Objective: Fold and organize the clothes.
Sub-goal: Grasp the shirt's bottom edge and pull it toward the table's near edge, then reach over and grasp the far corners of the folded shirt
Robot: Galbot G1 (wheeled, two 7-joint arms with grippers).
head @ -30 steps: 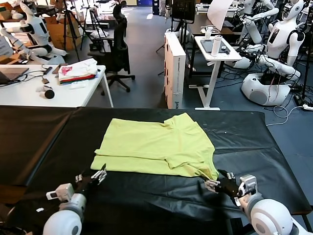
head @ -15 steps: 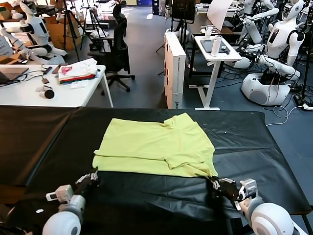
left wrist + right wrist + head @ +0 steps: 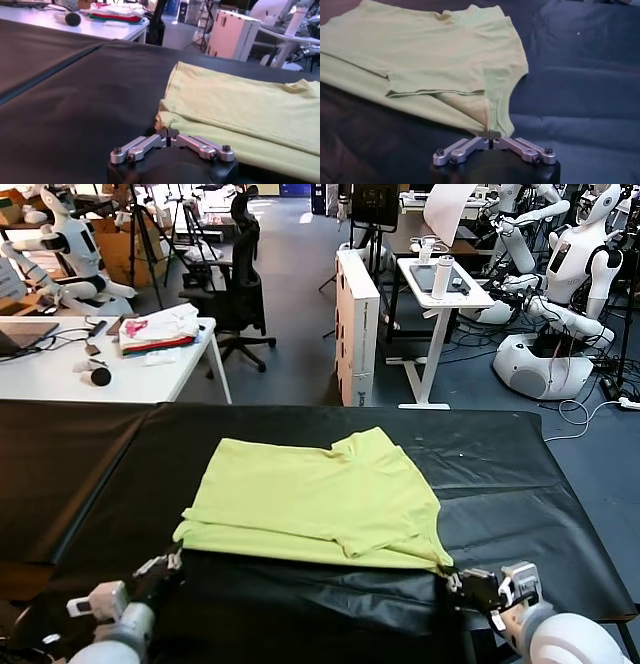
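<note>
Nearest, both hands sit low at the near edge of the surface [image 3: 90, 484], each pinched tight on a near corner of the shirt [image 3: 315, 499]. From the head, the left hand [image 3: 172, 562] meets the shirt's near-left corner and the right hand [image 3: 452, 576] its near-right corner, with the near hem stretched in a line between them; the fingertips themselves are hard to make out from up there.

Each wrist camera fills that in. On the left, the metal fingers [image 3: 147, 144] close to a point at the left hand [image 3: 168, 134] with a small nub of yellow-green cloth [image 3: 240, 107] caught in the tips. On the right, the linked fingers [image 3: 522, 146] meet likewise at the right hand [image 3: 491, 135], gripping a narrow tail of shirt [image 3: 435, 60] that widens away from it.

Beyond the hands the shirt lies flat, soft matte cotton, doubled over so a lower layer shows as a strip along the near hem. A folded sleeve with a stitched edge shows best in the right wrist view. Under it the surface cover is black, slightly glossy and creased.

Farther off, past the left hand, a white desk [image 3: 60, 379] carries a folded pile [image 3: 158, 329] of white, pink and red fabric.
</note>
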